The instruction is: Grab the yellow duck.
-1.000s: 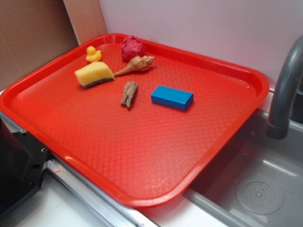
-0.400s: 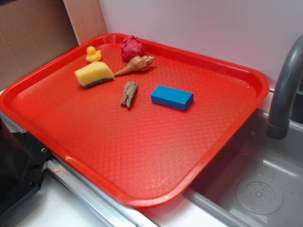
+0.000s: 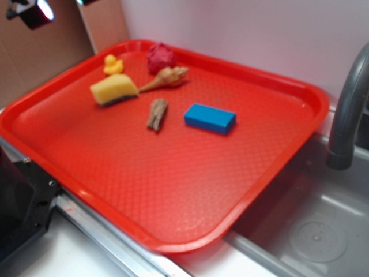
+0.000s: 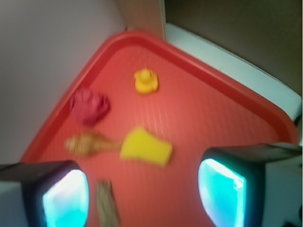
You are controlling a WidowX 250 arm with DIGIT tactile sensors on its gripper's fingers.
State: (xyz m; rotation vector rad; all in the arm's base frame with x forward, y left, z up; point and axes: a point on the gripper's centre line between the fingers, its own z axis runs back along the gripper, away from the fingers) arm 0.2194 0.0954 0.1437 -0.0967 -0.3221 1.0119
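The yellow duck (image 3: 113, 64) is a tiny toy near the far left corner of the red tray (image 3: 300, 92). From the wrist it shows as a small blurred yellow shape, the yellow duck (image 4: 146, 81), well ahead of the jaws. My gripper (image 3: 34, 10) enters at the top left of the exterior view, high above the tray's left rim and away from the duck. Seen from the wrist, my gripper (image 4: 144, 196) stands open, its pads (image 4: 66, 198) wide apart with nothing between them.
On the tray lie a yellow sponge (image 3: 114, 90), a red ball (image 3: 161, 57), a seashell (image 3: 167, 78), a piece of wood (image 3: 157, 113) and a blue block (image 3: 210, 118). A grey faucet (image 3: 346, 121) and sink (image 3: 311, 231) stand at the right.
My gripper has come into the exterior view at the top left; it was out of sight in both earlier frames. The objects on the tray have not moved.
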